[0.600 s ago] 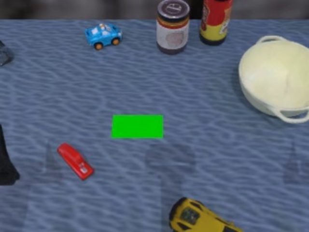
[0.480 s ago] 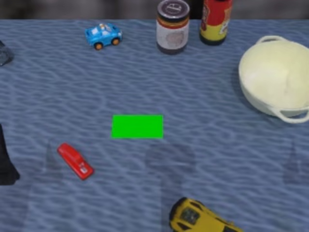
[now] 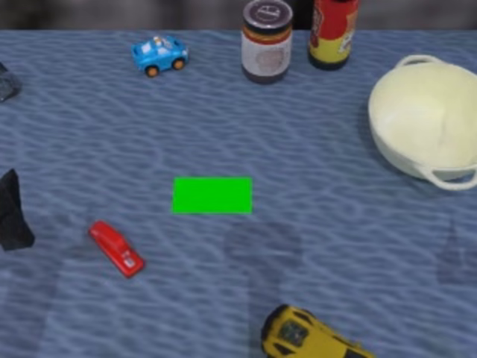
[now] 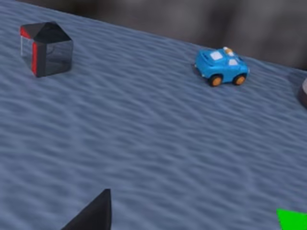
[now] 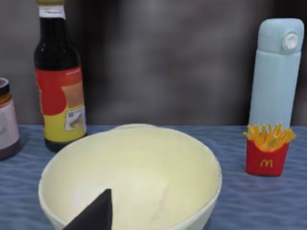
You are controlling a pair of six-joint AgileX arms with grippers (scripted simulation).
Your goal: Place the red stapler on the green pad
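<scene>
showing fries carton (image 5: pixel 266 152) — right wrist only

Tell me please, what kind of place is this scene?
Probably a simulated tabletop test scene, not a real room: a blue rippled table holds unrelated items, such as a yellow toy car, a cream bowl and a sauce bottle, before a blurred grey backdrop.

A: The top view looks straight down on the table (image 3: pixel 335 246) from above; the left wrist view sits low, facing across the cloth toward the blue toy car (image 4: pixel 221 66) and a corner of the green pad (image 4: pixel 293 219).

B: Both appear from above too: blue toy car (image 3: pixel 159 54), green pad (image 3: pixel 212 195); the right wrist view hovers close over the cream bowl (image 5: pixel 129 177), facing the sauce bottle (image 5: pixel 60 76); overhead shares both, bowl (image 3: pixel 428 119) and bottle (image 3: pixel 333 33).
</scene>
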